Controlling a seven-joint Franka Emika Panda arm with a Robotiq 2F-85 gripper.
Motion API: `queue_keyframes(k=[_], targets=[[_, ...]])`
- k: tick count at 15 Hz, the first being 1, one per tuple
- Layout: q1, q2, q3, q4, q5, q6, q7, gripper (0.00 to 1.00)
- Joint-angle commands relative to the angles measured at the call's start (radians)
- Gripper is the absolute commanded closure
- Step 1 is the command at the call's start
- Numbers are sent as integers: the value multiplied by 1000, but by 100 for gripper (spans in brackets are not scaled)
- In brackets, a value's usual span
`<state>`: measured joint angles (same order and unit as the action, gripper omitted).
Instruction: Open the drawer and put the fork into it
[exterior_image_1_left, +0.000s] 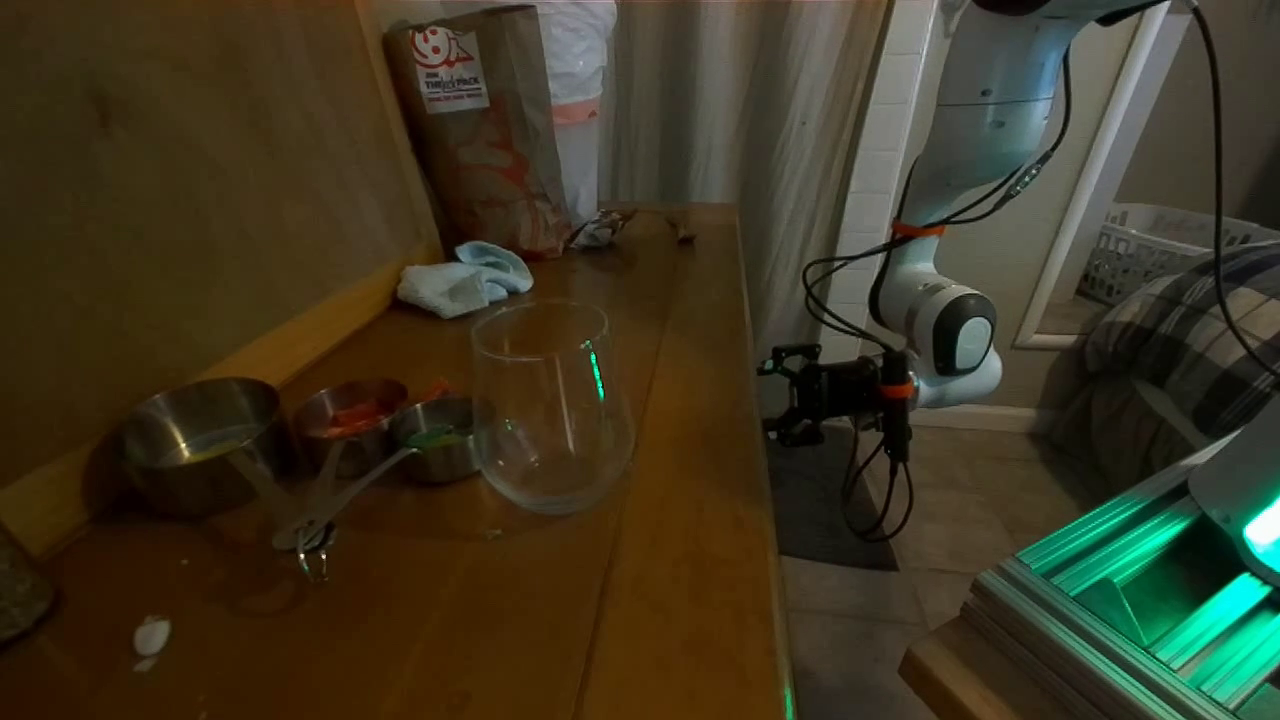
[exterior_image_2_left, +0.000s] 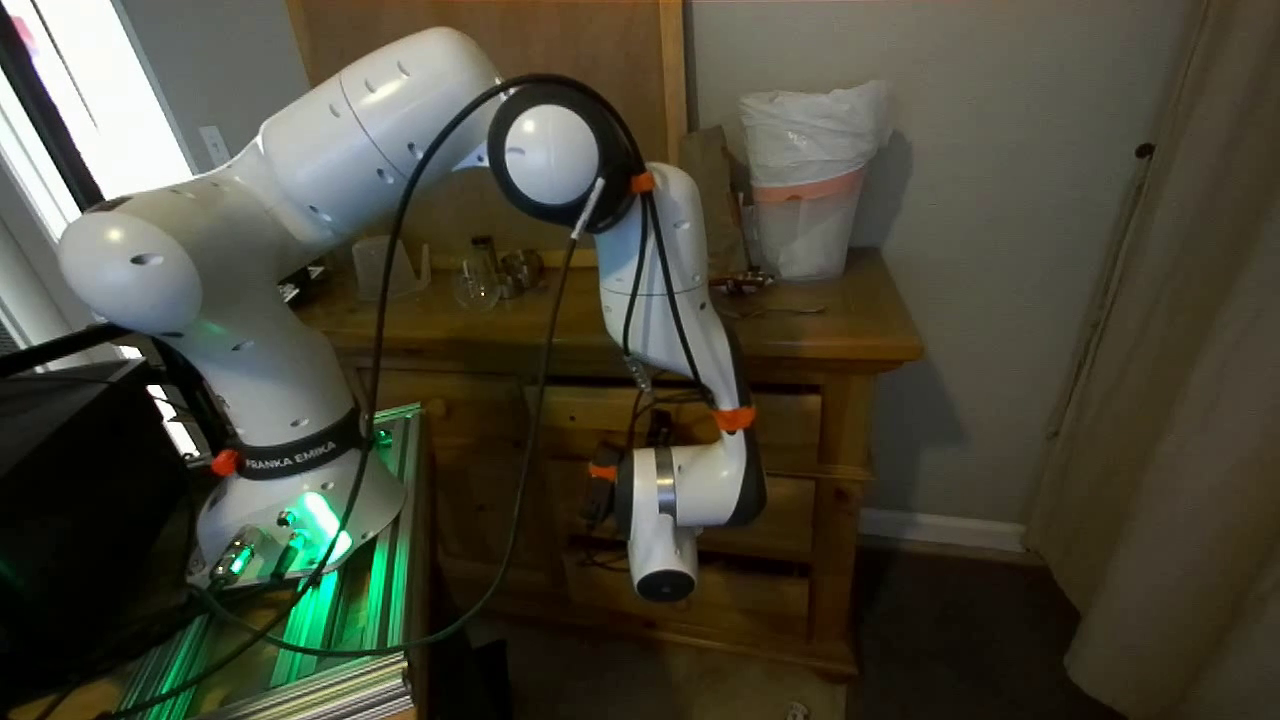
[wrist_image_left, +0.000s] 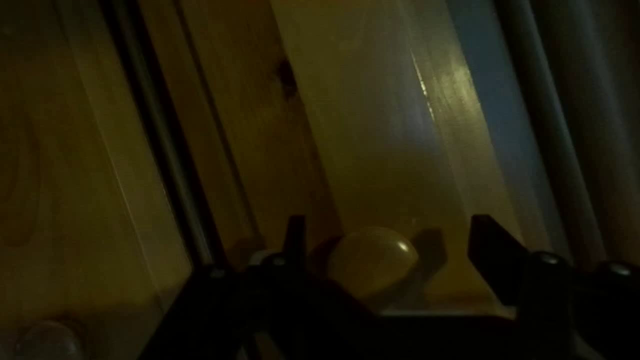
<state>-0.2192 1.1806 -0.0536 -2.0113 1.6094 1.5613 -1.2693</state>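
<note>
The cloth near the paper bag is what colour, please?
The cloth is pale blue; it shows best in an exterior view.

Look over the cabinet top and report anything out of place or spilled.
A small white scrap lies loose on the cabinet top, like stray litter, and a pale blue cloth sits crumpled near the paper bag. A bag-lined bin standing there seems odd, since bins usually sit on floors. No obvious spill shows.

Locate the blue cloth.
In an exterior view, the blue cloth lies left of centre on the wooden top, between the paper bag and the clear glass.
</note>
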Motion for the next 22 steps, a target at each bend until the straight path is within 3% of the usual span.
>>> queue_keyframes(k=[1, 2, 3, 5, 6, 7, 13, 14, 15, 18, 22], targets=[[23, 49, -15, 51, 38, -45, -10, 47], [24, 53, -15, 56, 37, -50, -9, 24], [24, 57, -16, 61, 37, -53, -9, 13], [23, 65, -18, 69, 36, -64, -10, 12], [23, 68, -19, 72, 35, -68, -10, 22], [23, 69, -20, 73, 34, -72, -10, 1], [25, 70, -25, 83, 35, -75, -26, 0], [25, 71, -25, 85, 34, -75, -27, 2], [25, 72, -25, 87, 34, -76, -29, 21], [26, 73, -25, 90, 34, -75, -34, 34], [27, 75, -25, 92, 33, -74, -34, 64]])
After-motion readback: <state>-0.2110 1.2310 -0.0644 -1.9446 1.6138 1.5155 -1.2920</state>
